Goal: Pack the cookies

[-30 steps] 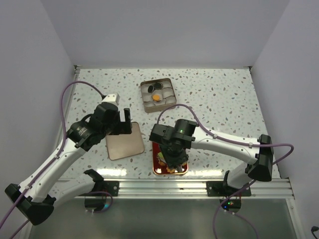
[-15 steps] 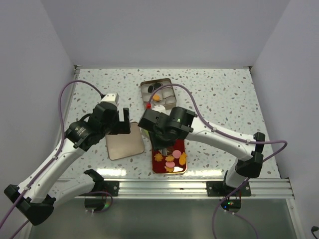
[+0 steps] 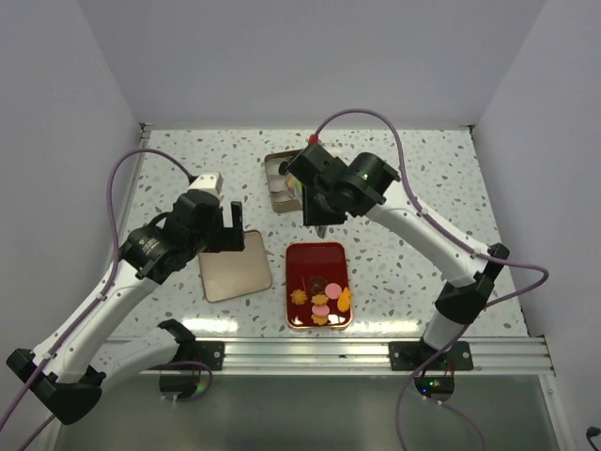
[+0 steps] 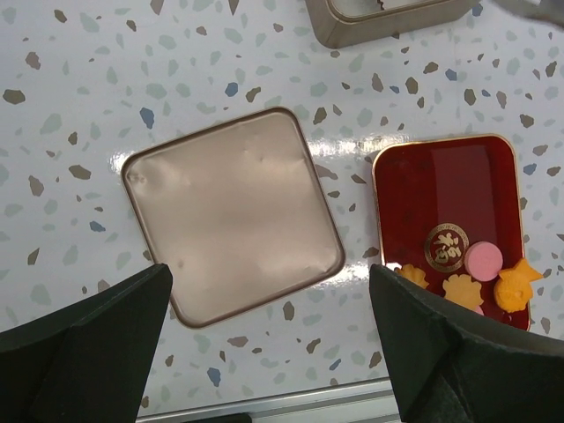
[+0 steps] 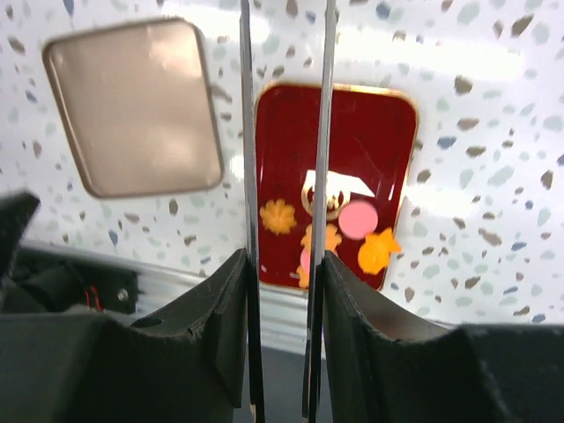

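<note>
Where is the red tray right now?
In the top view, the red tray lies at the front of the table, just right of the square lid.

Light: bright, even, from overhead; pale walls washed almost white.
Glare: white streak along the table by the front rail; in the right wrist view, hot patches on the speckled top and a white reflection on the red tray.
Shadows: soft, faint, short.
Focus: left wrist view crisp across the square lid; right wrist view softer, tongs smeared, lower corners dark.

The red tray is glossy (it mirrors light), the cookies matt, lid and tongs bare metal.
</note>
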Robot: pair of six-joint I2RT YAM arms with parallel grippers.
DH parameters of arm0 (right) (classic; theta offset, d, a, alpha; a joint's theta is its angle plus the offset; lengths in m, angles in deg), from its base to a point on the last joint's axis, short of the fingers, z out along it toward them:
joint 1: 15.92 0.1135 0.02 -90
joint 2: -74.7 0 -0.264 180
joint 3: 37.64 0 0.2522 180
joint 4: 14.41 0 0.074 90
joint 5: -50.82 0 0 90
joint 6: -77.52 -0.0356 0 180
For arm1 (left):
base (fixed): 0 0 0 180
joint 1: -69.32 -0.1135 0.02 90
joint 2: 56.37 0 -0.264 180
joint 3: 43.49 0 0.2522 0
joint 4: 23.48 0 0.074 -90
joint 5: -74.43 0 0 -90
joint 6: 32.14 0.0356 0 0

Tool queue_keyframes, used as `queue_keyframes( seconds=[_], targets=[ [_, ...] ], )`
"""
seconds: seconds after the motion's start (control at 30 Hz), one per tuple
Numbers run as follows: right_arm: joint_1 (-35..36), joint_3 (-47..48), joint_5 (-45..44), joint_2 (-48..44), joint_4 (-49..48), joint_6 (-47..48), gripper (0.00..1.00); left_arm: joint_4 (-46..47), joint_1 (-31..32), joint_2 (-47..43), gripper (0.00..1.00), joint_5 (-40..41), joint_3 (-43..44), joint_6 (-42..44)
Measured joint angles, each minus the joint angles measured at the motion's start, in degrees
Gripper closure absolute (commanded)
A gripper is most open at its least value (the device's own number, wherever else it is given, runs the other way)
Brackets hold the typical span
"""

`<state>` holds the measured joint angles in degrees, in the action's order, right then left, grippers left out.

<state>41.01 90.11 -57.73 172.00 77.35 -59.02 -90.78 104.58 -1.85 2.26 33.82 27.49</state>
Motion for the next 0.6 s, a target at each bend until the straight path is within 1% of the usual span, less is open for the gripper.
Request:
queue_keyframes(
  seconds=[0.17,0.4,0.6],
  targets=[
    [-7.34,8.22,0.20,5.27,-0.07,4.50,0.64,-0.46,0.00,0.02,0.00,0.00,0.02,-0.02],
    [-16.33,13.16,3.43,12.81,-1.14,8.81,0.65,-0.98,0.00,1.01,0.00,0.09,1.77,0.00],
    [-21.40,20.83,7.34,21.38,-4.02,10.99,0.65,-1.27,0.00,1.97,0.00,0.50,2.80,0.02]
  ],
)
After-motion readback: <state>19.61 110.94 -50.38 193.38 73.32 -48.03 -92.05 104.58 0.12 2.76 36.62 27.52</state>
